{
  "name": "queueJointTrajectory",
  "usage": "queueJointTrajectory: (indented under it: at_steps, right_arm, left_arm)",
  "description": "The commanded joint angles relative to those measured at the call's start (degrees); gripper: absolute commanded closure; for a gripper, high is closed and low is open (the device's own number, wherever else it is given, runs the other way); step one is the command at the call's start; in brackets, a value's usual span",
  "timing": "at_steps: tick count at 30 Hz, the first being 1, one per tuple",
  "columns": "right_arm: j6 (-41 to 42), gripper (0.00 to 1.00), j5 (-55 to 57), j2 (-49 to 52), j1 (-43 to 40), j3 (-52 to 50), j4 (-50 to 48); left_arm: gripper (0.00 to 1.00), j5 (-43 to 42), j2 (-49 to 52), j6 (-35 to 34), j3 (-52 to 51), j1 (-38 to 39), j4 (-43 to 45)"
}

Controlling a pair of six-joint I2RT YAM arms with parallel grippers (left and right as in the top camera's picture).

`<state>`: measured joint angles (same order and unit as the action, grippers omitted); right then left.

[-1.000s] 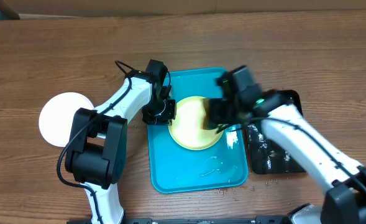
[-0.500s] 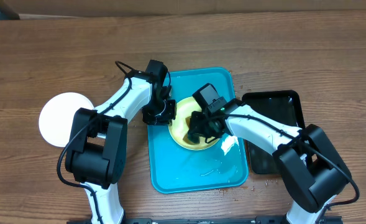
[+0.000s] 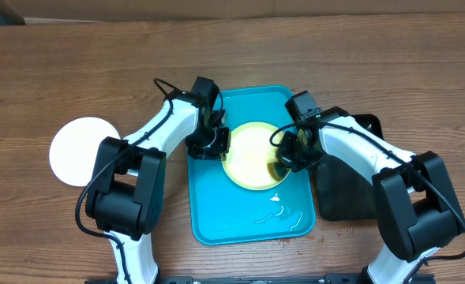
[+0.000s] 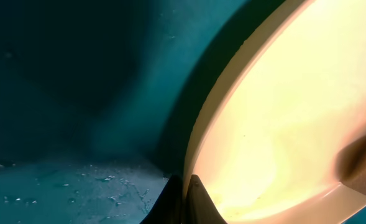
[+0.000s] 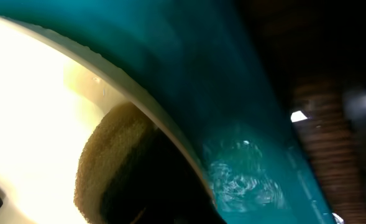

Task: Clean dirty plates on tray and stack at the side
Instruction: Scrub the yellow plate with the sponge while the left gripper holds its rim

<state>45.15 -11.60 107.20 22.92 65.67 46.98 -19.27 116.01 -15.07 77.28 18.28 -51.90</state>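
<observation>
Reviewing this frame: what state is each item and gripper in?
Green-rimmed plate: in the tray, sponge on it.
Tray: wet, water pooled beside the plate.
White plate: on the table left of the tray, untouched.
Sponge: pressed on the green-rimmed plate.
Left gripper: jaws shut on green-rimmed plate's rim.
Right gripper: jaws shut on sponge.

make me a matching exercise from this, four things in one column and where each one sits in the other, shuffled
Things:
1 white plate
2 yellowish plate
3 black tray
4 sponge

Places:
a on the turquoise tray
b at the right claw, against the yellowish plate
c on the table, off both trays
d just right of the turquoise tray

Pairs: 1-c, 2-a, 3-d, 4-b
</observation>
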Motion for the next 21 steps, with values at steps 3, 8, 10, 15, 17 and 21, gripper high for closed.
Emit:
queueJointTrajectory:
  at_steps: [3,8,10,15,17,21]
  right_arm:
    - [-5.49,0.96,10.75,0.13,-2.14,0.9,3.67]
    - [-9.88,0.96,13.92,-3.69,-1.99,3.32,5.64]
    - [-10.8,0.96,14.75,-6.25,-2.01,3.87,6.49]
    - [-12.61,0.96,14.4,-13.22,-2.34,3.87,7.45]
    - [-12.63,0.96,14.29,-16.06,-2.8,3.87,8.28]
    - [-12.63,0.96,14.38,-20.46,-5.44,3.85,12.39]
  left_arm:
    - [0.96,5.29,1.25,1.01,-0.28,-1.01,-0.83]
    - [0.96,5.31,1.25,1.84,-0.28,-1.01,-1.09]
    - [0.96,5.29,1.25,1.84,-0.28,-1.01,-1.27]
    - [0.96,5.27,1.25,1.84,-0.28,-1.01,-1.44]
    - [0.96,5.27,1.25,1.84,-0.28,-0.98,-1.44]
    - [0.96,5.25,1.25,1.99,-0.28,-0.98,-1.42]
